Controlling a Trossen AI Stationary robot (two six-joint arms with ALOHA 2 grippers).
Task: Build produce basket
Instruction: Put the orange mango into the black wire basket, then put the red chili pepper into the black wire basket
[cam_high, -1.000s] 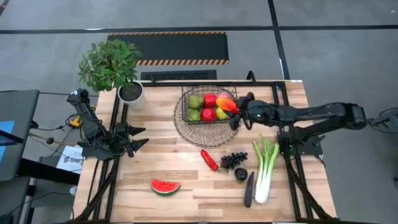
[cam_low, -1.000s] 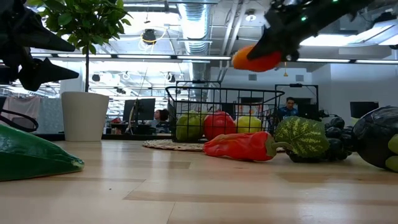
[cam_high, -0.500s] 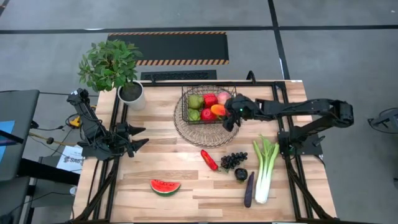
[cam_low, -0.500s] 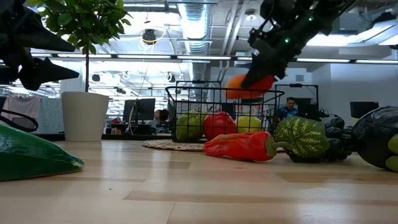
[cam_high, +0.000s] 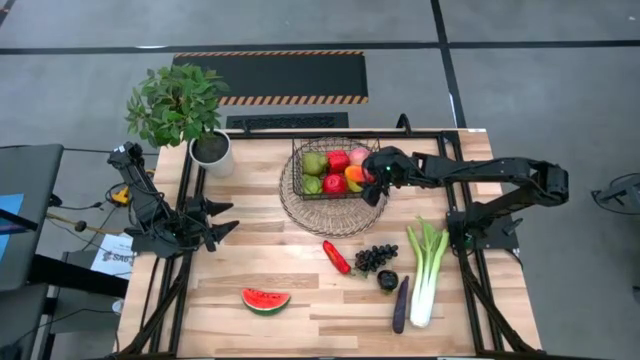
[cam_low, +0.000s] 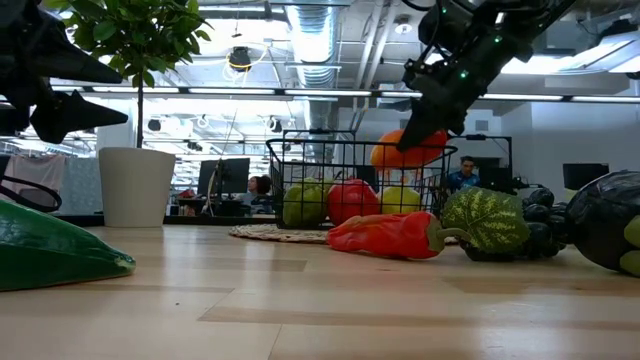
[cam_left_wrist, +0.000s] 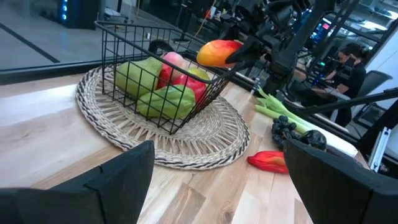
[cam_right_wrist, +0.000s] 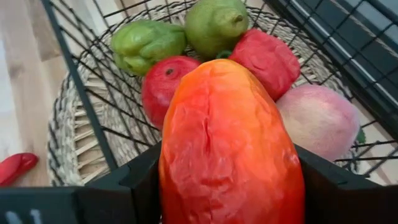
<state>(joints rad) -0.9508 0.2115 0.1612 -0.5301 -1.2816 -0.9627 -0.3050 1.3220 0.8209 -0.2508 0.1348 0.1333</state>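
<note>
The dark wire basket (cam_high: 334, 169) stands on a round woven tray (cam_high: 330, 212) at the table's far middle. It holds two green pears (cam_right_wrist: 214, 23), a red apple (cam_right_wrist: 166, 81), a peach (cam_right_wrist: 318, 121) and another red fruit. My right gripper (cam_high: 367, 181) is shut on the orange-red mango (cam_high: 353, 178) over the basket's right end, at about rim height (cam_low: 408, 150). My left gripper (cam_high: 228, 221) waits open at the table's left edge. A chili (cam_high: 337, 257), grapes (cam_high: 376, 257), an eggplant (cam_high: 401, 303), a leek (cam_high: 427, 270) and a watermelon slice (cam_high: 265, 299) lie on the table. My right gripper pinches the mango between its two fingers (cam_right_wrist: 138, 182), one on each long side (cam_right_wrist: 180, 168), at the end nearer the wrist. The fingers slant down from the table's right and lie along the mango. The mango is lifted clear, its free end pointing into the basket.
A leafy plant in a white pot (cam_high: 212, 150) stands at the far left corner. A small dark round fruit (cam_high: 388, 280) lies between the grapes and the eggplant. Bare wood lies between the left arm and the woven tray.
My right gripper has carried the mango down, from higher above the basket's right end to rim height. Most of the drop came first; in the last half second it has sunk only a little.
</note>
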